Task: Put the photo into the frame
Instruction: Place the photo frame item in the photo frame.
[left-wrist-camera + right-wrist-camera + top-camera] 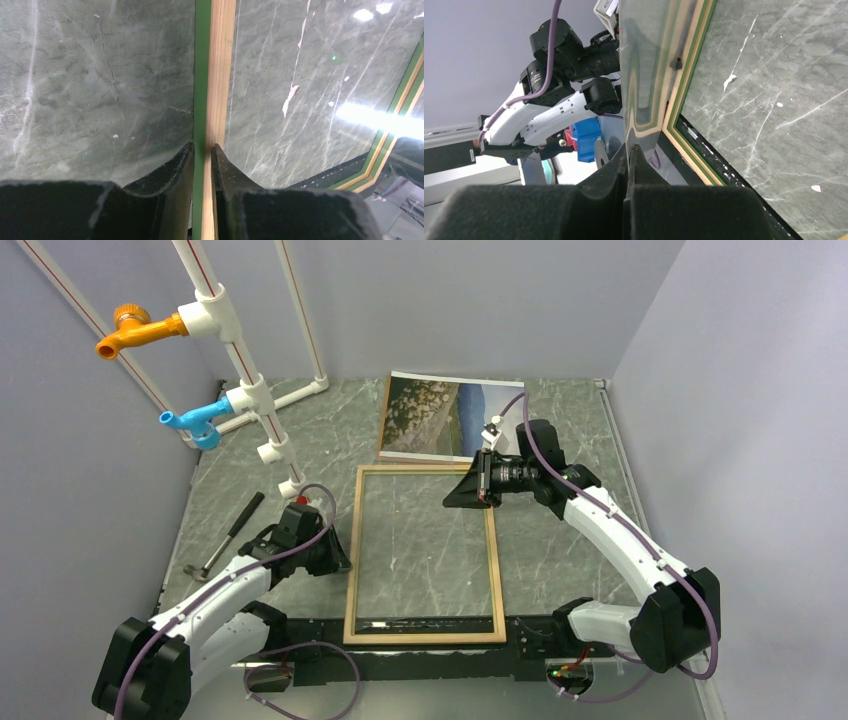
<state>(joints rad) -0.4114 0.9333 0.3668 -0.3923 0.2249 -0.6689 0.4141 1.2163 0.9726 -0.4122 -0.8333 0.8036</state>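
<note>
- A thin-edged, rectangular, pale-wood picture frame (pixel 495 570) lies mid-table on the grey marble table (pixel 320 430), its near rail at the near edge.
- The left claw (pixel 202 150) grips the frame's left rail, a finger on each side.
- The right claw (pixel 630 150) is closed on the edge of the frame's clear pane, well above the frame.
- The rectangular paper meadow photo (pixel 430 415) lies face up by the far edge.

Frame (pixel 423 631): pale wood face with lengthwise grain; the left wrist view shows a green outer edge. Photo (pixel 440 418): mottled brown-green meadow, blue-grey sky, thin white border. Table (pixel 330 440): grey-green marble, white veining. Orange tap (pixel 135 330), blue tap (pixel 195 422), on white pipes (pixel 240 350) with a red line. Arms (pixel 620 530): white shells, black joints, purple cables.
</note>
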